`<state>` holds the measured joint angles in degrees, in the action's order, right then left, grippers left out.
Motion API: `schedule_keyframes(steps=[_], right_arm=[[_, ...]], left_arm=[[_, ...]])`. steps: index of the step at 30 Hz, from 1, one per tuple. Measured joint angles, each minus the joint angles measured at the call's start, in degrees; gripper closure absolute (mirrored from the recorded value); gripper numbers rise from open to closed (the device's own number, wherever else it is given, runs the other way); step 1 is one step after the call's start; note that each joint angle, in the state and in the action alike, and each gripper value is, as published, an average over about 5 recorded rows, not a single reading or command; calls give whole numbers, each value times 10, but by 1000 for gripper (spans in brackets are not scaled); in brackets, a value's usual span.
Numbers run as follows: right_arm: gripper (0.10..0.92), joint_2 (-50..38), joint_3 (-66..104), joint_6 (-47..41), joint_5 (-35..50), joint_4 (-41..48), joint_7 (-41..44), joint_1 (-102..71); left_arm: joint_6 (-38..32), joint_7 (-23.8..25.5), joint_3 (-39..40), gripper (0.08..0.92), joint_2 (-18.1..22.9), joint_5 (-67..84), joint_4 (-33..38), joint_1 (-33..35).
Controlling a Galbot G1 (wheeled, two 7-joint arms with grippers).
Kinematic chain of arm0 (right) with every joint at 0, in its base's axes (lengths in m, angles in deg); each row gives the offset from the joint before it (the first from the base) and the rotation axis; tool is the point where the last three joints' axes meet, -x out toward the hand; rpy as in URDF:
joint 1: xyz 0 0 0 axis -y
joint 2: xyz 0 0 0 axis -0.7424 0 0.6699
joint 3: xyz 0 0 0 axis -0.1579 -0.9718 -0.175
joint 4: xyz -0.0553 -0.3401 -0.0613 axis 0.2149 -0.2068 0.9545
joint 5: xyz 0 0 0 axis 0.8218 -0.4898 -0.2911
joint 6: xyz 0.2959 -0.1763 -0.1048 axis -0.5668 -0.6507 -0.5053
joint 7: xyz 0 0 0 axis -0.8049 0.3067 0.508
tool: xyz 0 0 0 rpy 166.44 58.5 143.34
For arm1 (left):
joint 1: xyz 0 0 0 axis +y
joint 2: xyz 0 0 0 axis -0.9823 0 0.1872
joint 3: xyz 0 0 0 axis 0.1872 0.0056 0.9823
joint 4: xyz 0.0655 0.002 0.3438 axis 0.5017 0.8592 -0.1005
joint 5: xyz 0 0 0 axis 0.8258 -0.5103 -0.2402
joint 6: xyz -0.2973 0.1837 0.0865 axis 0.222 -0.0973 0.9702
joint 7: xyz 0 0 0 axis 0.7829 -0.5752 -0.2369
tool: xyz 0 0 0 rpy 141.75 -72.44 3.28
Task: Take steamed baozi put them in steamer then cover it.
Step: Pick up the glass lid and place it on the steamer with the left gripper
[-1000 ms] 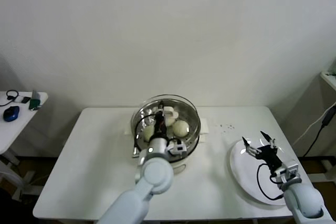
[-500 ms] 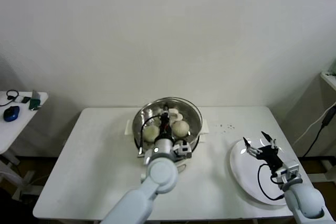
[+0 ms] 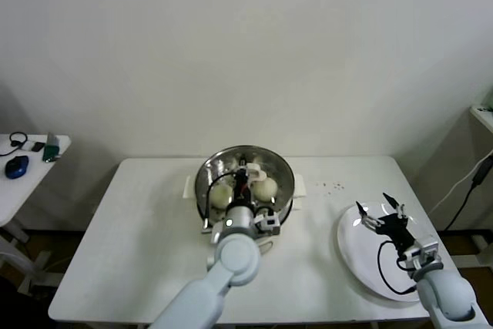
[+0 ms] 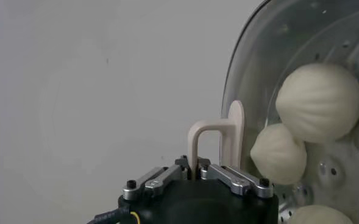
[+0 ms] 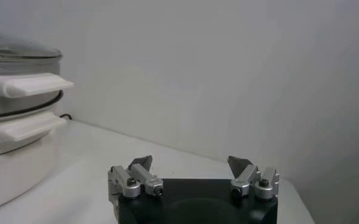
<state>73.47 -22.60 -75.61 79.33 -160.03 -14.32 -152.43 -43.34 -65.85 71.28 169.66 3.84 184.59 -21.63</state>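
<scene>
Plain lab room, bare white wall (image 3: 246,52), white table (image 3: 139,244), side desk (image 3: 23,182) with computer mouse (image 3: 15,166)

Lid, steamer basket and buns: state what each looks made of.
Lid: clear glass by the look, since the buns show through it; its cream handle looks like matte plastic. Steamer basket: shiny metal, probably steel, with bright reflections and holes in the bottom. Buns: soft pale dough, matte, with pleated folds.

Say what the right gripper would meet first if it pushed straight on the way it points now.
Probably nothing near: the right gripper, open over the white plate, faces the bare wall. The steamer sits off to one side.
</scene>
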Motion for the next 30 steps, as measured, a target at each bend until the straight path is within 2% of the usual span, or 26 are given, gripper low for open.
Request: schedule_keyframes(steps=[30], right_arm=[[203, 10, 7, 3, -3, 0, 10, -4]], left_arm=[[0, -4, 0, 846, -3, -6, -15, -4]])
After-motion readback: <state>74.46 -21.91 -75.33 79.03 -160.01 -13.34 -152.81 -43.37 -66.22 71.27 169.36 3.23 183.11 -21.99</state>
